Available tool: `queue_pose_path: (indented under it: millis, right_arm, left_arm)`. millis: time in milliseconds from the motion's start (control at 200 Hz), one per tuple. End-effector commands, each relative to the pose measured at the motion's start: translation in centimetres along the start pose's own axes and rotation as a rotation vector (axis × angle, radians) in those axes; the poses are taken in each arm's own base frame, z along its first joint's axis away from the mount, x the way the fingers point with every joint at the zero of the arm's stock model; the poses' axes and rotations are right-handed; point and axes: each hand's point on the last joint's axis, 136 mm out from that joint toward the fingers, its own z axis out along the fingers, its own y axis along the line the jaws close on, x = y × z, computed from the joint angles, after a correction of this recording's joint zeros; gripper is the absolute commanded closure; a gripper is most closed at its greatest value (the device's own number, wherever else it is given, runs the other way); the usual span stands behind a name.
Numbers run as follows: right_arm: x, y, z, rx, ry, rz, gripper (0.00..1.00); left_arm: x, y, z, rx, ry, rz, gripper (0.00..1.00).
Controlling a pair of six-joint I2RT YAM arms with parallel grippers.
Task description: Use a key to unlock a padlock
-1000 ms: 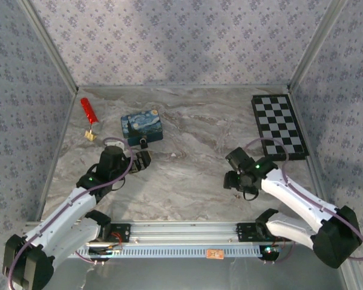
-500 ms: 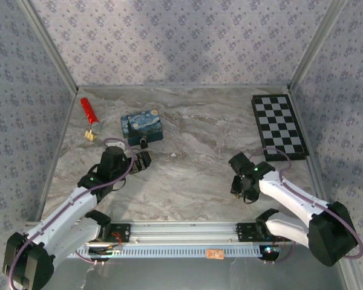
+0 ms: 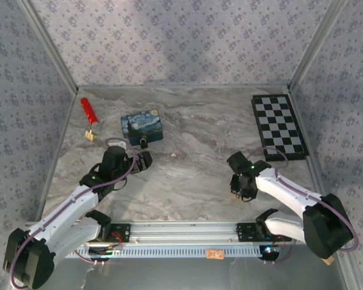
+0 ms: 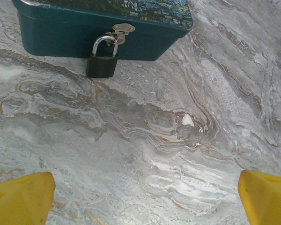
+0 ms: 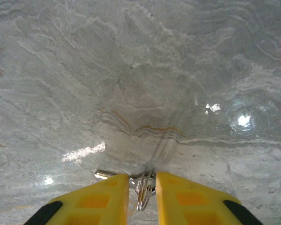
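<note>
step: grab key (image 5: 105,175) | my right hand (image 5: 143,177) nearly closed around its bow, contact unclear | pinch square, lift straight | left hand (image 4: 143,197) open, facing padlock (image 4: 101,65)

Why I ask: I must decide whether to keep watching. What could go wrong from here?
1. The key lies flat on the marble table, and the right tool straddles just its ring end, so the pinch may slip or tilt the key.
2. The padlock sits unheld at the blue tin's hasp. The left tool is open and apart from it, so the lock could shift during insertion.
</note>
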Motion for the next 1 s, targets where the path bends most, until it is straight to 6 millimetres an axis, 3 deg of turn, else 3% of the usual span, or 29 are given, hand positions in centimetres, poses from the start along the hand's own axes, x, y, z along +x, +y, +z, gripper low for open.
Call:
queue_pose_path:
  millis: [0, 685, 785, 995]
  right_arm:
    - [0.5, -0.1, 0.4, 0.016, 0.022, 0.003, 0.79]
    - [0.6, 0.0, 0.0, 0.010, 0.005, 0.000, 0.93]
    - [-0.1, 1.1, -1.0, -0.055, -0.037, 0.006, 0.95]
    - [-3.8, 5.6, -5.3, -0.304, -0.213, 0.094, 0.95]
  left_arm:
    - [-0.7, -0.7, -0.3, 0.019, -0.024, -0.005, 0.00]
    - [-0.5, -0.4, -0.1, 0.013, -0.022, -0.012, 0.00]
    - [-0.5, -0.8, -0.1, 0.026, -0.019, -0.018, 0.00]
    - [-1.5, -3.0, 0.2, 0.114, -0.028, -0.046, 0.00]
